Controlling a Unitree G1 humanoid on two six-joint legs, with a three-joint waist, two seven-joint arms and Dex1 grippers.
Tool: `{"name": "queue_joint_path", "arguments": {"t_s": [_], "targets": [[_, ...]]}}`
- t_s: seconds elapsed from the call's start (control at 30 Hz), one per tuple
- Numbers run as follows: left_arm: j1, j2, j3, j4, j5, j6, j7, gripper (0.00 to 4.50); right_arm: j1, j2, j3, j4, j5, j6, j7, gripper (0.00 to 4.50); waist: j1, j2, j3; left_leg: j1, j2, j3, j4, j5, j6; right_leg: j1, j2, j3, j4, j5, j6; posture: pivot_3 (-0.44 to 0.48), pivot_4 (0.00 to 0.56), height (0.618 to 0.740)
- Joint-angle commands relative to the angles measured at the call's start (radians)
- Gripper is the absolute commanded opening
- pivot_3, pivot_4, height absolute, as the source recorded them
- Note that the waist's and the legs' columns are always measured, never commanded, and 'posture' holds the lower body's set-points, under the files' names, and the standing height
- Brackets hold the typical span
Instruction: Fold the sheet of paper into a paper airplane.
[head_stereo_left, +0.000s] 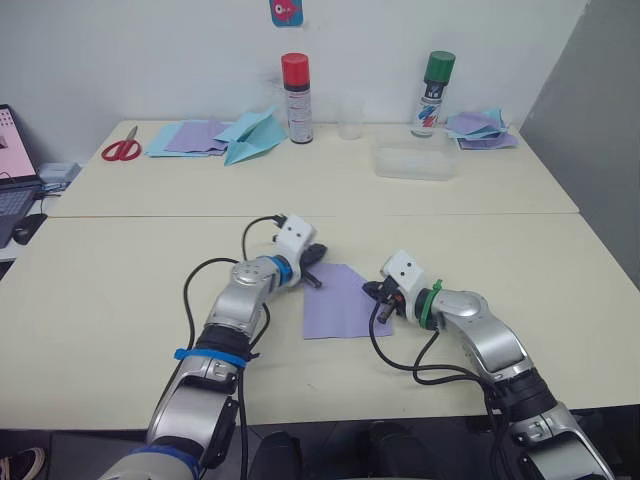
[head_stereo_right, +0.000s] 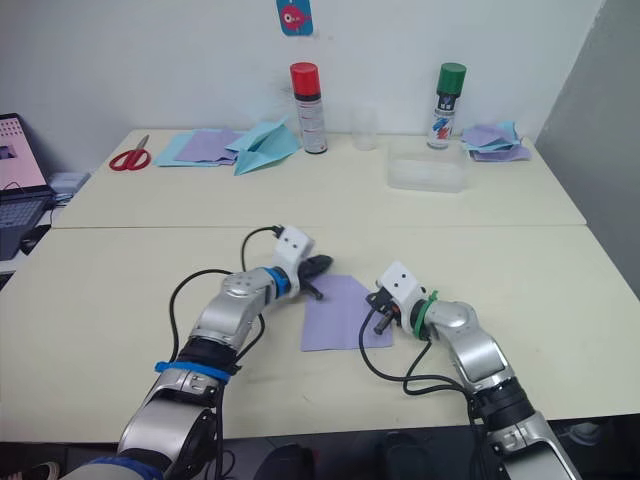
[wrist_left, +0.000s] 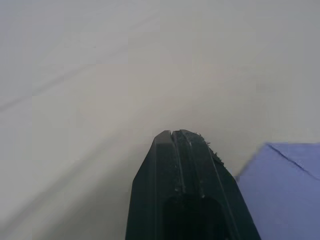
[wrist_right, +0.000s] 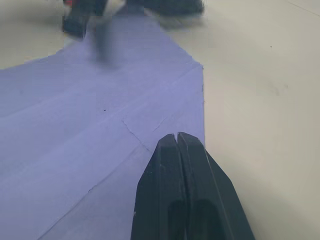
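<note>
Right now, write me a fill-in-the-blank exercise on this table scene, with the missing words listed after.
1. The sheet of paper lies flat between the left hand and the right hand; its colour is ____.
2. In each wrist view, that hand's two black fingers are pressed ____.
3. The spray can nearest the light-blue paper airplane has a ____ cap.
4. The scissors have ____ handles.

Missing words: lavender; together; red; red
</note>
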Motion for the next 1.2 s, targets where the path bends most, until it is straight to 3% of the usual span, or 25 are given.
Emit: {"name": "queue_joint_path", "arguments": {"t_s": [0.03,0.2,0.37,0.53,0.83,0.93,1.1,1.2], "targets": [[0.031,0.054,0.084,-0.174,-0.070,0.028,-0.001,0.00,-0.004,0.022,0.049,0.071,-0.028,-0.005,0.001,0.04,-0.004,0.000,0.000,0.000,0.000,0.000,0.000,0.000,0.000,0.000,0.000,0.001,0.000,0.000,0.000,0.000,0.150,0.740],[0.149,0.117,0.133,-0.353,-0.152,0.142,-0.032,0.00,-0.025,0.041,0.054,0.111,-0.037,-0.027,0.004,0.04,-0.008,0.000,0.000,0.001,0.001,0.000,-0.001,0.000,0.000,0.000,-0.001,0.001,0.000,0.000,0.000,0.000,0.150,0.740],[0.305,0.129,0.122,-0.550,-0.293,0.317,-0.098,1.37,-0.033,0.052,0.053,0.130,-0.044,-0.039,0.010,0.00,-0.007,0.000,0.000,0.001,0.000,0.000,0.000,0.000,0.000,0.000,-0.003,0.001,0.000,0.000,0.000,0.000,0.150,0.740],[0.341,0.104,0.074,-0.543,-0.262,0.322,-0.054,2.95,-0.036,0.051,0.052,0.139,-0.044,-0.041,0.022,0.00,-0.006,0.000,0.000,0.002,0.000,0.000,0.000,0.000,0.000,0.001,-0.003,0.001,0.000,0.001,-0.001,0.000,0.150,0.740],[0.293,0.101,-0.052,-0.457,-0.157,0.212,-0.063,2.95,-0.040,0.055,0.051,0.136,-0.046,-0.032,0.021,0.00,-0.007,0.000,0.000,0.002,0.000,0.000,0.000,0.000,0.000,0.000,-0.003,0.001,0.000,0.000,-0.001,0.000,0.150,0.740],[0.293,0.105,-0.063,-0.472,-0.135,0.170,-0.058,2.41,-0.041,0.057,0.049,0.130,-0.044,-0.021,0.019,0.00,-0.007,0.000,0.000,0.002,0.000,0.000,-0.001,0.000,0.000,0.000,-0.002,0.002,0.000,0.000,-0.001,0.000,0.150,0.740],[0.312,0.124,-0.108,-0.511,-0.096,0.133,-0.072,0.81,-0.034,0.054,0.046,0.119,-0.042,-0.010,0.019,0.00,-0.007,0.000,0.000,0.001,0.000,0.000,-0.001,0.000,0.000,0.000,-0.003,0.002,0.000,0.000,-0.001,0.000,0.150,0.740],[0.305,0.169,-0.182,-0.494,0.015,0.047,-0.074,0.01,-0.032,0.054,0.046,0.113,-0.042,-0.004,0.019,0.00,-0.007,0.000,0.000,0.001,0.000,0.000,-0.001,0.000,0.000,0.000,-0.003,0.002,0.000,0.000,-0.001,0.000,0.150,0.740]]}}
